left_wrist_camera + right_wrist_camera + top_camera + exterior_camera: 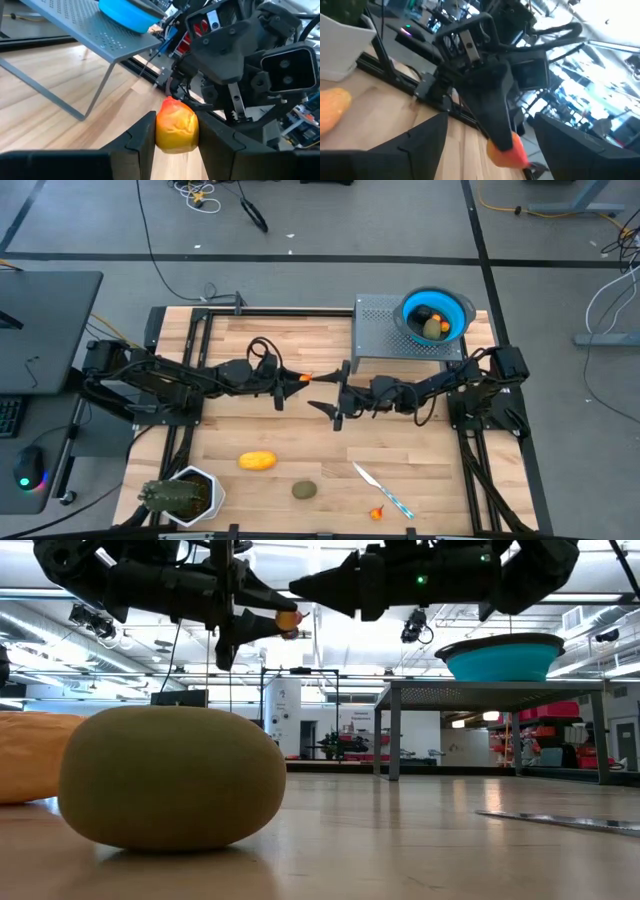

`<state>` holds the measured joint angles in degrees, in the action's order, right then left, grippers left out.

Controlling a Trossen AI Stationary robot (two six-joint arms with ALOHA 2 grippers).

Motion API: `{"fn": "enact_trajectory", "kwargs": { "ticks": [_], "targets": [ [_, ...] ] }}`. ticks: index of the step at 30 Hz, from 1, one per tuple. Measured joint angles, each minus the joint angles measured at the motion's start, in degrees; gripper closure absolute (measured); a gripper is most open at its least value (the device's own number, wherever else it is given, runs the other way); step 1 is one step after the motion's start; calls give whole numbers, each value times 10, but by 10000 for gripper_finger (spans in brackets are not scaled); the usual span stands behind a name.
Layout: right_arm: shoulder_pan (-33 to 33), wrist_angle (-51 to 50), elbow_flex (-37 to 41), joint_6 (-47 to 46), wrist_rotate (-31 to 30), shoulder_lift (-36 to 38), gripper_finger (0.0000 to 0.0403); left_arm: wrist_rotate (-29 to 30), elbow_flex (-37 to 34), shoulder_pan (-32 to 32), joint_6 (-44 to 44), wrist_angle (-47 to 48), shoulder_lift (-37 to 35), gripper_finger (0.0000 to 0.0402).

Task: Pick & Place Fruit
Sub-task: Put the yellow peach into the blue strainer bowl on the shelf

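Observation:
My left gripper [303,377] is over the middle of the table, well above it, shut on a small orange-red fruit piece [176,125], which also shows in the low view [288,618]. My right gripper [336,392] faces it from the right, open, its fingers [427,135] wide on either side of the piece [507,150] without touching it. A yellow oblong fruit [257,461], an olive-brown fruit [304,490] and a tiny orange-red bit [376,513] lie on the table near the front. A blue bowl [458,308] on a grey perforated stand [380,330] holds more fruit. My left gripper pinches the orange-red piece by its two sides [159,131] between its two fingers. The fingers are about level and point toward the table's right. The piece is lifted clear of the table, its far end sticking out past the fingertips.
A slim knife with a light-blue handle [383,490] lies at the front right. A spiky green plant in a white pot [182,494] stands at the front left corner. The stand with the bowl takes up the far right.

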<state>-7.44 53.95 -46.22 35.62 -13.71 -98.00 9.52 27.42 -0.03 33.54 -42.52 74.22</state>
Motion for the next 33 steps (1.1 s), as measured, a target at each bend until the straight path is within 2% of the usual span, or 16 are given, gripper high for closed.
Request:
{"fn": "enact_trajectory", "kwargs": {
  "ticks": [12,16,20,25,30,33],
  "targets": [
    [0,-9,0,65,-5,0,95,-12,0,-14,1,-8,6,265],
    [0,-20,-1,51,2,-2,95,-9,11,-19,6,-16,49,265],
    [0,-46,-1,48,-1,-4,95,-43,49,-19,5,-17,106,265],
    [-4,-100,-1,16,-1,-4,95,-62,83,-17,-13,-12,131,265],
    [-10,-126,-1,13,-66,-4,95,-62,93,-17,-24,12,132,265],
    [-11,-122,-1,15,-73,-4,97,-62,94,-17,-24,14,131,265]
  ]
}}
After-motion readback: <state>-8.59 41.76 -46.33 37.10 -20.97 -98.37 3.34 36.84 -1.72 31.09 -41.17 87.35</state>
